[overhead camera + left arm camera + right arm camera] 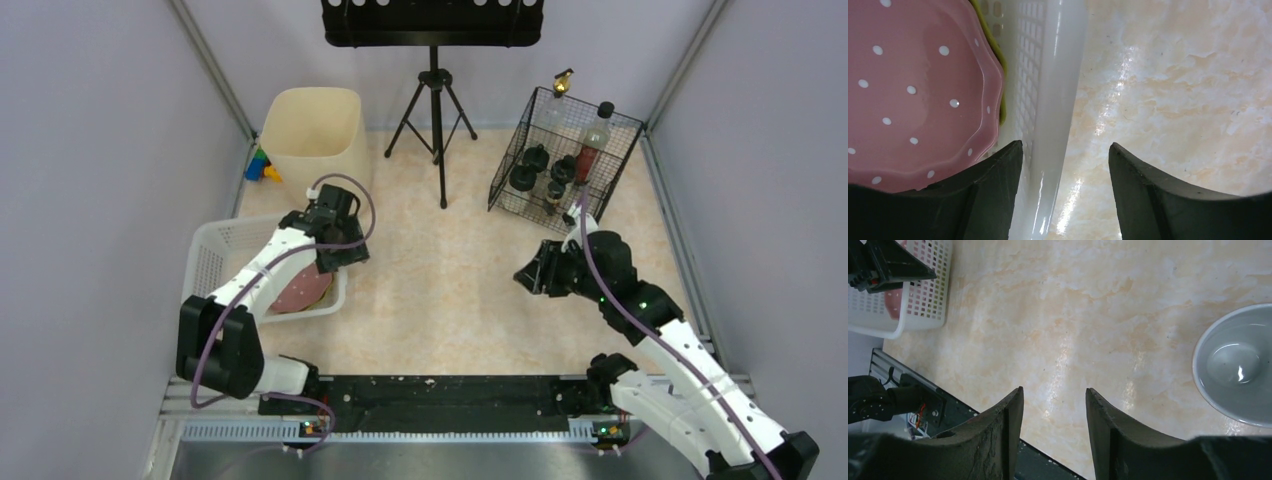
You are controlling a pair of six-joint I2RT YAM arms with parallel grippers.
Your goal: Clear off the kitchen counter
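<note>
The pink plate (913,90) lies stowed in the white basket (1053,75) at frame left, the left gripper (1065,145) parted astride its wall, so next the right gripper (1054,390), parted and empty above the kitchen counter (440,290) mid-frame, probably must grasp the grey bowl (1238,365) at its right.

I see only part of the pale grey round bowl (1235,365), cut by the right wrist view's edge, and of the pink white-dotted scalloped plate (913,90) (overhead my left arm (265,265) covers most of it).
</note>
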